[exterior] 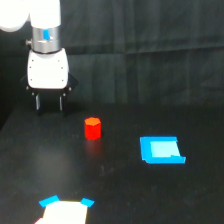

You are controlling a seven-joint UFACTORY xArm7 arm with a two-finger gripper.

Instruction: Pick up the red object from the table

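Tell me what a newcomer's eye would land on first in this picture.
The small red object stands out most, upright near the middle of the black table. To the exterior view's right of it lies a flat blue square piece. At upper left the white arm's gripper hangs above the table with its fingers apart, holding nothing.

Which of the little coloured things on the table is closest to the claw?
The red object. It stands just below and to the exterior view's right of the claw; the flat blue piece lies farther right.

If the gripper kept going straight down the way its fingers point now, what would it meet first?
Probably bare table: the gripper points down with nothing visible beneath it, and the red object lies toward the exterior view's right, though depth is uncertain.
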